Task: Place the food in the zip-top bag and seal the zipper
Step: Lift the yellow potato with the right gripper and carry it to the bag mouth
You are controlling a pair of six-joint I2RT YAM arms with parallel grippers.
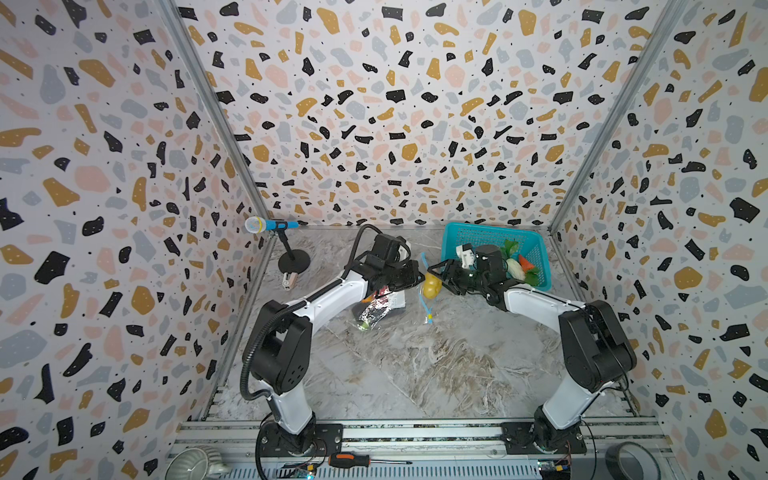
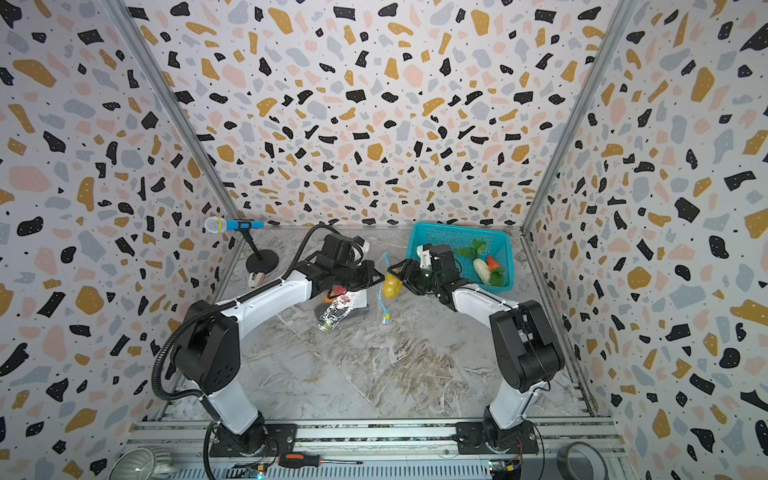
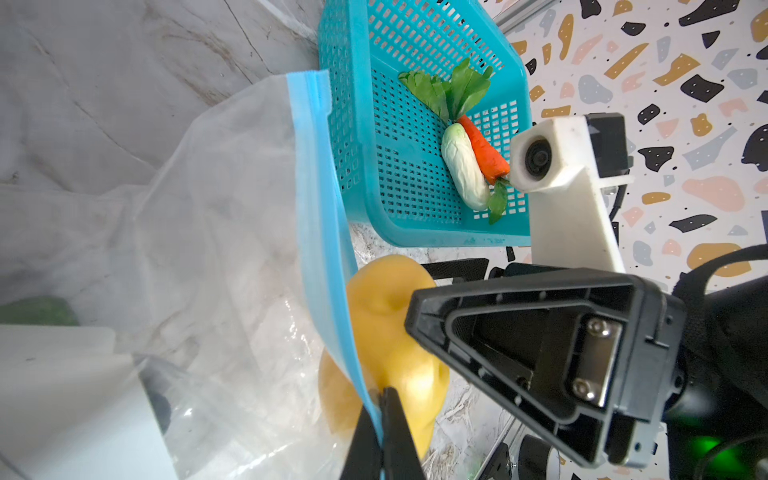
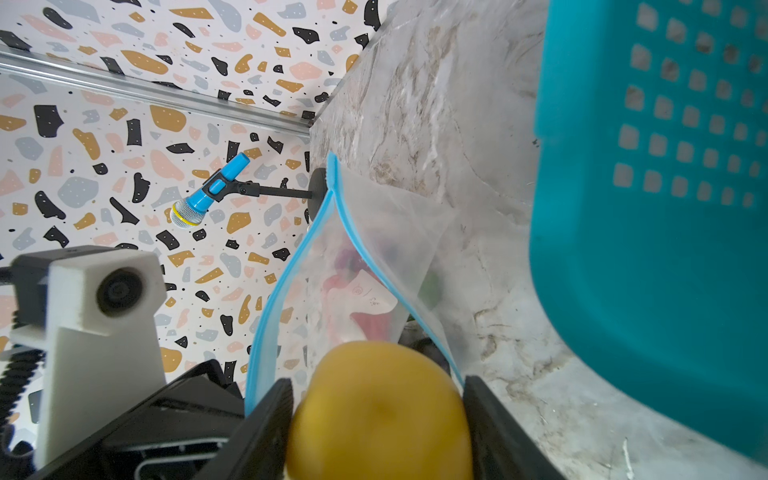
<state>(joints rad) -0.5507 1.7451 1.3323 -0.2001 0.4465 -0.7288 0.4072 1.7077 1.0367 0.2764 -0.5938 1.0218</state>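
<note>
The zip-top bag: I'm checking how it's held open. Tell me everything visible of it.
Clear, crinkly plastic, the zip-top bag has a light-blue zipper along its mouth and a white label. It lies on the marble table beside the teal basket, mouth gaping. The left gripper pinches one zipper lip, holding it up; the right gripper holds the yellow piece at the mouth. Red and purple food shows blurred inside.

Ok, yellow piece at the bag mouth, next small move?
Probably ease the right gripper forward, carrying the yellow piece deeper into the zip-top bag before releasing: the left gripper pinches the zipper, the mouth gapes, the piece is only at its lip.
</note>
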